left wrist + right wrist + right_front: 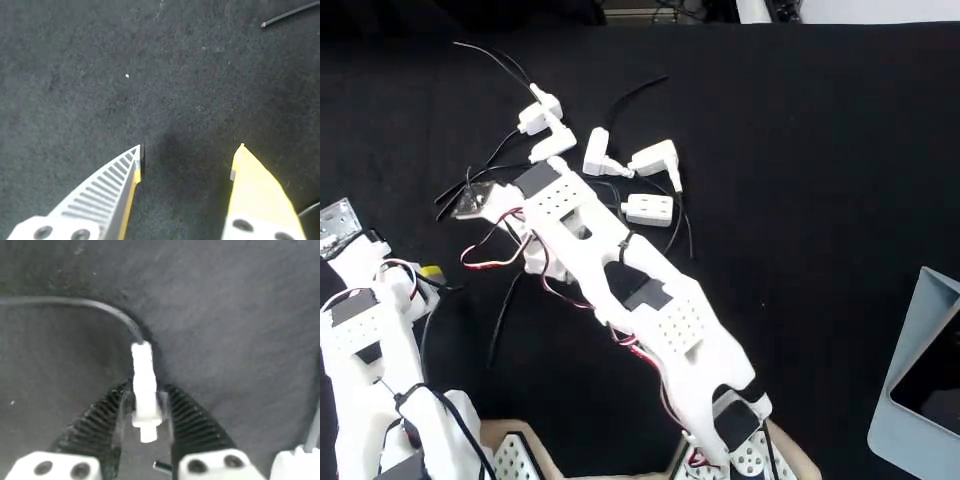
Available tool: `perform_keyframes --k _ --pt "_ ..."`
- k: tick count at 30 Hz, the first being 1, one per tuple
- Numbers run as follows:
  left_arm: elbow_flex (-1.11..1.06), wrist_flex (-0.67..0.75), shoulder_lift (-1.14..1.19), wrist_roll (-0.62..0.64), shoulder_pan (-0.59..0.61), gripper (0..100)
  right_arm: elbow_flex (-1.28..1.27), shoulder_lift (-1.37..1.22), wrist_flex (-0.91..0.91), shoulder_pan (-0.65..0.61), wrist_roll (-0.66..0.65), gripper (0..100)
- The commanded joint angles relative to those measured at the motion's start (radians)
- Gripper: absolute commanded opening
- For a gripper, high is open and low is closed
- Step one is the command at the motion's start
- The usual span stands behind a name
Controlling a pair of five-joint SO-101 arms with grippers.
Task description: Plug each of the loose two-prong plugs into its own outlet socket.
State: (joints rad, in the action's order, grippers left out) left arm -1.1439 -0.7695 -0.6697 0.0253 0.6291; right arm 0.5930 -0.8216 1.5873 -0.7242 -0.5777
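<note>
My right gripper (146, 390) is shut on a white two-prong plug (142, 365), which stands between the black ribbed fingers with its black cable (75, 302) curving away over the cloth. In the high view this gripper (470, 198) sits at the left of the plug cluster. A white outlet socket block (647, 208) lies to its right. Loose white plugs (655, 158) (598, 152) (540, 115) lie behind it with black leads. My left gripper (190, 150) hangs open over bare black cloth, one finger white and ribbed, the other yellow.
The left arm (365, 320) stays at the table's near left corner. A grey bin (920, 380) stands at the right edge. Black cables (505, 300) trail across the cloth around the right arm. A black wire end (290, 15) lies ahead of the left gripper.
</note>
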Motion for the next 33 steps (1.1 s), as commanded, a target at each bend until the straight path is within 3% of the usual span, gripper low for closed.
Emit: perform_keyframes --k 1,5,20,26,33 --pt "0.008 0.014 -0.023 -0.011 0.001 29 0.048 0.013 0.043 0.018 0.002 1.2" --pt "0.008 0.014 -0.023 -0.012 0.001 29 0.058 0.028 0.069 0.018 0.02 1.1" --pt "0.008 0.014 -0.023 -0.012 0.001 29 -0.068 0.427 0.026 0.103 0.397 1.1" --pt "0.016 0.014 -0.023 -0.006 -0.002 29 -0.303 0.682 -0.109 0.13 0.54 1.1" --pt "0.016 0.014 -0.025 -0.006 -0.068 29 -0.739 1.056 -0.428 0.132 0.559 1.1"
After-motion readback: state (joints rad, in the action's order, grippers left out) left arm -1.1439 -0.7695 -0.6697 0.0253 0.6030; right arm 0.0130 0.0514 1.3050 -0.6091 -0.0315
